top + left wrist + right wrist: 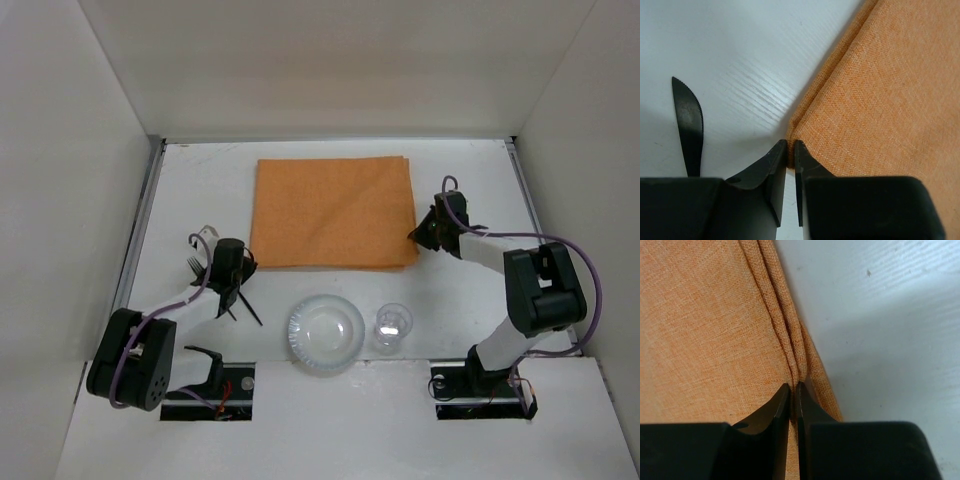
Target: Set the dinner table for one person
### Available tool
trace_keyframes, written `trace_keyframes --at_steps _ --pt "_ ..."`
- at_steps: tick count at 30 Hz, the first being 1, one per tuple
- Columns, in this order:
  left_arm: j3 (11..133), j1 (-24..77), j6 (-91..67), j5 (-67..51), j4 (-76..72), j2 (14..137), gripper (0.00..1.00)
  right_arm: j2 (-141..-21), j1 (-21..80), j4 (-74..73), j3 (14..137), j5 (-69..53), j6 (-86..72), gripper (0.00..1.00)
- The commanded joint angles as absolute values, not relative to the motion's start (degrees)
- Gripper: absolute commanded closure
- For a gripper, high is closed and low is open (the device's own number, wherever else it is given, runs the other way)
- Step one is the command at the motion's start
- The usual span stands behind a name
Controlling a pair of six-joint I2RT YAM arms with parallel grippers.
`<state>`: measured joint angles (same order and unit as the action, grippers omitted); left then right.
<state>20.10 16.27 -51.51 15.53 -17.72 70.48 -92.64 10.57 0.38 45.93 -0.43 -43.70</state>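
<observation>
Both hands are positioning the orange placemat [334,212] on the surface [200,190]: left hand [790,147] part open around its 7 o'clock corner and right hand [794,390] clenching its 5 o'clock corner. Next likely calls for an even pull.

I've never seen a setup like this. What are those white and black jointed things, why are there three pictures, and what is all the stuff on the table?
They are two robot arms bolted at the near edge of a white table. The wide picture comes from a camera above and behind them; each close-up comes from a camera on one arm's wrist, looking past its own black fingers.

On the table lie a folded orange cloth placemat, a clear plate, a clear glass, and black cutlery, a knife among it, by the left arm.

The left tool is part open at the placemat's near left corner. The right tool is closed on the folded layers at the near right corner. Only the right one seems to be pinching the cloth.
</observation>
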Motion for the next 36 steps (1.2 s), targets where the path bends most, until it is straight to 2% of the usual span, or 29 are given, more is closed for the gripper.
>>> trace_keyframes --at_steps 1,9,10,13,15,17,18,25,30,32,34,36 --pt "18.46 17.09 -51.15 15.38 -17.49 69.61 0.92 -93.34 9.19 1.85 49.66 -0.62 -43.33 0.87" --pt "17.4 17.44 -50.8 15.47 -12.23 57.23 0.88 -85.0 9.1 2.2 42.2 3.25 -43.07 0.86" --pt "17.84 17.53 -50.8 15.47 -10.74 55.82 0.87 -84.12 9.09 1.85 41.58 3.69 -42.98 0.84" --pt "18.98 17.8 -50.19 15.38 -7.48 54.14 0.79 -80.61 9.36 1.5 39.38 6.58 -42.54 0.56" --pt "18.81 17.62 -50.36 15.56 -7.21 53.88 0.71 -77.27 9.88 1.41 37.28 8.6 -42.36 0.44" --pt "18.72 17.01 -50.89 14.94 -7.12 55.01 0.61 -73.41 10.94 1.14 34.73 9.4 -43.06 0.42" --pt "18.98 17.01 -50.8 14.68 -7.12 55.8 0.59 -71.82 11.46 1.06 33.41 9.67 -43.59 0.41" --pt "20.12 18.32 -51.15 13.62 -13.7 63.45 0.58 -67.59 15.59 2.9 26.99 8.27 -50.88 0.35" --pt "21.36 18.59 -51.24 14.24 -16.43 68.46 0.59 -73.11 19.29 5.18 27.86 7.47 -52.9 0.35" --pt "21.53 18.5 -51.07 14.06 -17.4 69.95 0.65 -75.92 19.9 6.85 28.56 7.65 -53.35 0.38" --pt "21.1 18.15 -51.15 14.06 -18.45 71.1 0.73 -77.95 19.91 8.34 28.91 7.64 -54.05 0.51" --pt "20.66 17.71 -51.24 13.98 -18.72 71.28 0.82 -77.52 19.99 8.53 28.83 8.61 -54.84 0.71"
